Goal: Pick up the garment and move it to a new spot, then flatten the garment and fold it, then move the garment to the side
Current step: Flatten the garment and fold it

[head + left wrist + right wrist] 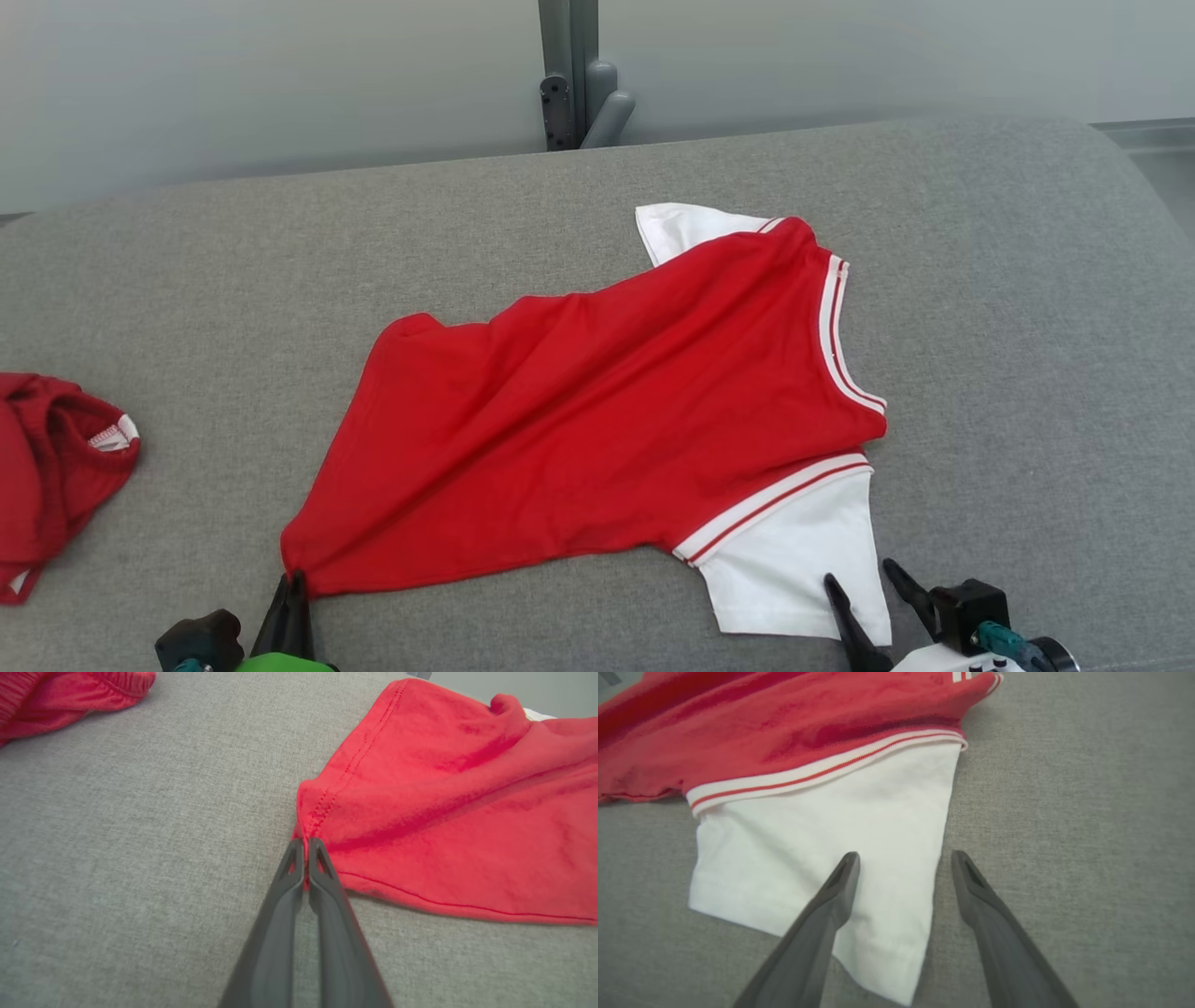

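Between the middle and the near edge of the grey woven cushion (187, 280), found the red knit T-shirt with white, stripe-trimmed sleeves (597, 420) lying sideways and rumpled: neckline toward the right edge, hem toward the left, near white sleeve (794, 560) flat by the near edge, far white sleeve (681, 229) poking out on the far side. Noted the left gripper (306, 847) pressed together on the near hem corner, pinching red cloth between its dark fingertips and drawing creases fanning from that point; judged this the anchor for lifting or pulling that side taut. Saw the right gripper (904, 855) spread wide, straddling the outer edge of the near white sleeve, with one finger over the white cloth and the other over bare cushion, probably lined up to close on that edge. Spotted a crumpled red ribbed-knit garment (56, 467) well apart, at the left edge. Judged flattening and folding not yet done.
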Robot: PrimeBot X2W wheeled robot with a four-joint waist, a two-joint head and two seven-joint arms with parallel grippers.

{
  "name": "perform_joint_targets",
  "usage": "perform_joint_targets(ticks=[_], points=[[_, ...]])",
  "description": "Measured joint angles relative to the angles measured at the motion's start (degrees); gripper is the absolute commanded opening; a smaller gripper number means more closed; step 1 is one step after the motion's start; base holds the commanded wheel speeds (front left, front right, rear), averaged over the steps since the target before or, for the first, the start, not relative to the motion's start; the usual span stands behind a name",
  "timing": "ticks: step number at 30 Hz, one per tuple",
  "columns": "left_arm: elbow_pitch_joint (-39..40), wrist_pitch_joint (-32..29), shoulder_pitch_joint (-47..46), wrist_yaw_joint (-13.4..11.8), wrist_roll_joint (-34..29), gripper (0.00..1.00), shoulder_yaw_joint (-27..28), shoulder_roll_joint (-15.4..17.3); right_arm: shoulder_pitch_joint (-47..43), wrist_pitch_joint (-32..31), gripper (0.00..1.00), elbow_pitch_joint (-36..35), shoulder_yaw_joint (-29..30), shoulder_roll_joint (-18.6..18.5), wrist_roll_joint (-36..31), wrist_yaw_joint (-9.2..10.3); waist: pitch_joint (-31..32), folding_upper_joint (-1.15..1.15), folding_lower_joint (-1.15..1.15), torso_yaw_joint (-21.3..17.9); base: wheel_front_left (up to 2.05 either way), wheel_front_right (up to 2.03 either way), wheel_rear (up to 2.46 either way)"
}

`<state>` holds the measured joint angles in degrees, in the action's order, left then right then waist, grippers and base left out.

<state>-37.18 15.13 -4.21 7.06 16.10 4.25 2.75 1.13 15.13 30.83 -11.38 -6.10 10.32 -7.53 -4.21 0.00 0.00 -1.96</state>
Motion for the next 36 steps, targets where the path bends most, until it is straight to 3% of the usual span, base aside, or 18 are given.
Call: perform_joint_targets(ticks=[7, 8, 9, 10, 14, 20, 26, 36], points=[[0.86, 0.0, 0.37, 0.03, 0.0, 0.0, -0.62, 0.0, 0.88, 0.21, 1.0, 5.06, -1.77, -0.33, 1.01, 0.0, 0.33, 0.0, 0.0, 0.35, 0.0, 0.0, 0.0], [0.96, 0.0, 0.38, 0.03, 0.0, 0.0, -0.69, 0.0, 1.22, 0.43, 0.86, 5.92, -2.27, -0.41, 1.41, 0.0, 0.4, 0.0, 0.0, 0.39, 0.0, 0.0, 0.0], [1.13, 0.0, 0.41, 0.04, 0.0, 0.0, -0.76, 0.0, 1.48, 0.54, 0.35, 6.38, -2.8, -0.47, 1.87, 0.01, 0.48, 0.0, 0.0, 0.4, 0.0, 0.0, 0.0], [1.42, 0.0, 0.41, 0.04, 0.0, 0.0, -0.77, 0.0, 1.61, 0.56, 0.0, 6.73, -3.42, -0.47, 2.65, 0.05, 0.57, 0.0, 0.0, 0.4, 0.0, 0.0, 0.0], [2.31, 0.0, 0.41, 0.03, 0.02, 0.0, -0.86, 0.0, 1.72, 0.31, 0.0, 5.34, -5.48, -0.67, 5.08, 0.05, 0.89, 0.0, 0.0, 0.25, 0.0, 0.0, 0.0], [7.76, -0.01, -0.16, 0.07, 0.27, 0.0, -0.7, -0.01, 2.4, -0.01, 0.0, -6.84, -3.94, -2.76, 9.31, 0.01, 2.32, 0.0, 0.0, -0.25, 0.0, 0.0, 0.0], [15.97, -0.01, -6.25, 0.25, -2.13, 0.0, -0.64, 0.47, 8.53, 0.0, 0.0, -17.68, -0.66, -4.38, 11.34, 0.01, 3.99, 0.0, 0.0, -0.69, 0.0, 0.0, 0.0], [26.68, 0.0, -23.54, 0.33, -1.33, 0.0, -5.58, 10.79, 23.95, 0.0, 0.0, -28.5, 2.92, -9.9, 14.52, 0.01, 5.55, 0.0, 0.0, -0.08, 0.0, 0.0, 0.0]])
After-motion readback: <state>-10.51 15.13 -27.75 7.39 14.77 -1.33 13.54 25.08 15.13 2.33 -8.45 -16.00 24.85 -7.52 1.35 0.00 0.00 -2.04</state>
